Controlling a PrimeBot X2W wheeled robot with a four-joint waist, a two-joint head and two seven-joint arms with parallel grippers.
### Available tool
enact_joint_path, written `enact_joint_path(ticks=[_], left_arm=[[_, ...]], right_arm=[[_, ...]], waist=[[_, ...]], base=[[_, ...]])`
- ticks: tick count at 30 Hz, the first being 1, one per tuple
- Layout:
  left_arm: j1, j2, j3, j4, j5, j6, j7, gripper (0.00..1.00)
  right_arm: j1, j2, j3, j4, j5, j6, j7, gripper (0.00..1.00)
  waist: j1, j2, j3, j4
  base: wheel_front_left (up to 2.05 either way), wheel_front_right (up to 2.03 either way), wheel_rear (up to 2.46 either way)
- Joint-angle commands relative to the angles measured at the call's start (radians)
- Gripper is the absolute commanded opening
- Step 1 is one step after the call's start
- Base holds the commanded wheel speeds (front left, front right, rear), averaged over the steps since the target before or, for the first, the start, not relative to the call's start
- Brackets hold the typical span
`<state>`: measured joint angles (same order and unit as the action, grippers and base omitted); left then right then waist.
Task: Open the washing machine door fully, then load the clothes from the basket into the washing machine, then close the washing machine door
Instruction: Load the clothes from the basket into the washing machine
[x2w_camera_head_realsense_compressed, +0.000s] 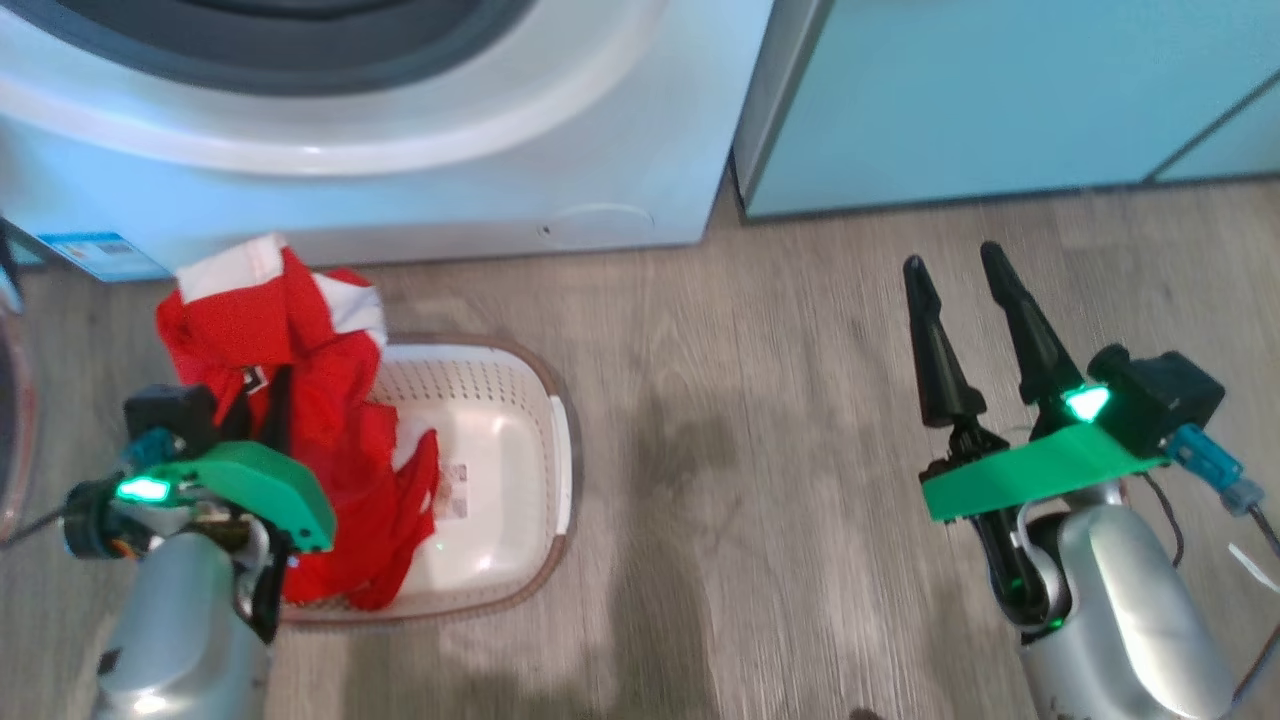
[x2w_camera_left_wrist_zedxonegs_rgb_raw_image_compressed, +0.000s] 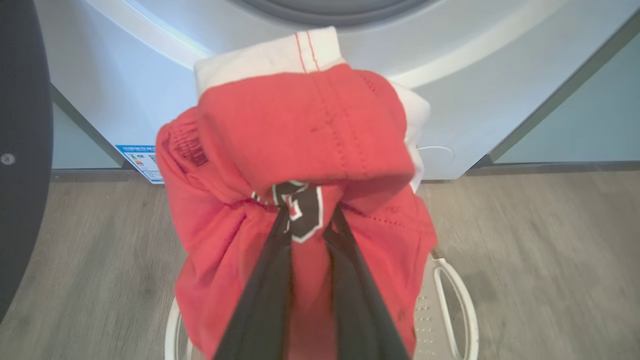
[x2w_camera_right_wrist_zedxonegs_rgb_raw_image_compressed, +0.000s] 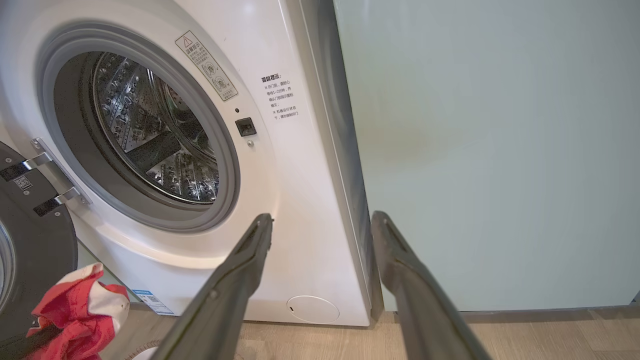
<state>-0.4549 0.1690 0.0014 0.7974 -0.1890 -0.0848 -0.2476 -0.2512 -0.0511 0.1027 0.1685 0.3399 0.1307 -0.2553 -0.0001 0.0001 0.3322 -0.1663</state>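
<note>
My left gripper (x2w_camera_left_wrist_zedxonegs_rgb_raw_image_compressed: 306, 212) is shut on the red clothes (x2w_camera_head_realsense_compressed: 290, 340), a bundle with white trim (x2w_camera_left_wrist_zedxonegs_rgb_raw_image_compressed: 280, 95) held up over the white perforated basket (x2w_camera_head_realsense_compressed: 520, 400); part of the fabric still hangs into the basket. The washing machine (x2w_camera_right_wrist_zedxonegs_rgb_raw_image_compressed: 300, 165) stands just beyond, its steel drum (x2w_camera_right_wrist_zedxonegs_rgb_raw_image_compressed: 150, 135) exposed. The washing machine door (x2w_camera_right_wrist_zedxonegs_rgb_raw_image_compressed: 30, 240) is swung open at the left, its black ring (x2w_camera_left_wrist_zedxonegs_rgb_raw_image_compressed: 20, 150) beside the bundle. My right gripper (x2w_camera_head_realsense_compressed: 965, 262) is open and empty over the floor, pointing at the machine's right edge (x2w_camera_right_wrist_zedxonegs_rgb_raw_image_compressed: 320, 225).
Pale teal cabinets (x2w_camera_head_realsense_compressed: 1000, 90) adjoin the machine on the right. A round white filter cover (x2w_camera_right_wrist_zedxonegs_rgb_raw_image_compressed: 312, 308) and a blue sticker (x2w_camera_head_realsense_compressed: 95, 255) sit low on the machine front. Wooden floor (x2w_camera_head_realsense_compressed: 750, 450) lies between the two arms.
</note>
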Motion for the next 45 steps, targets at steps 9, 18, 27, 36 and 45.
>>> enact_joint_path(ticks=[9, 18, 27, 36, 45], left_arm=[[0.204, -0.092, 0.092, -0.409, 0.02, -0.024, -0.014, 0.0], [0.337, -0.118, 0.089, -0.588, -0.002, -0.039, -0.014, 0.0], [0.42, -0.119, 0.049, -0.634, -0.069, -0.034, -0.014, 0.0], [0.411, -0.119, 0.053, -0.663, -0.073, -0.034, -0.014, 0.0], [0.377, -0.119, 0.078, -0.706, -0.081, -0.037, -0.014, 0.0]], right_arm=[[0.06, 0.001, 0.005, -0.014, -0.028, 0.0, -0.006, 1.0], [0.104, 0.001, 0.005, -0.004, -0.026, 0.0, -0.006, 1.0], [0.127, 0.001, 0.006, 0.002, -0.016, 0.0, -0.006, 1.0], [0.126, 0.001, 0.009, 0.001, -0.009, 0.0, -0.006, 1.0], [0.11, 0.001, 0.013, -0.012, -0.021, 0.0, -0.006, 1.0]], waist=[[0.0001, -0.0001, -0.161, 0.053], [0.0001, -0.0001, -0.231, 0.058], [0.0001, -0.0001, -0.272, 0.044], [0.0001, -0.0001, -0.27, 0.035], [0.0001, -0.0001, -0.199, 0.004]], base=[[0.0, 0.0, 0.0], [0.0, 0.0, 0.0], [0.0, 0.0, 0.0], [0.0, 0.0, 0.0], [0.0, 0.0, 0.0]])
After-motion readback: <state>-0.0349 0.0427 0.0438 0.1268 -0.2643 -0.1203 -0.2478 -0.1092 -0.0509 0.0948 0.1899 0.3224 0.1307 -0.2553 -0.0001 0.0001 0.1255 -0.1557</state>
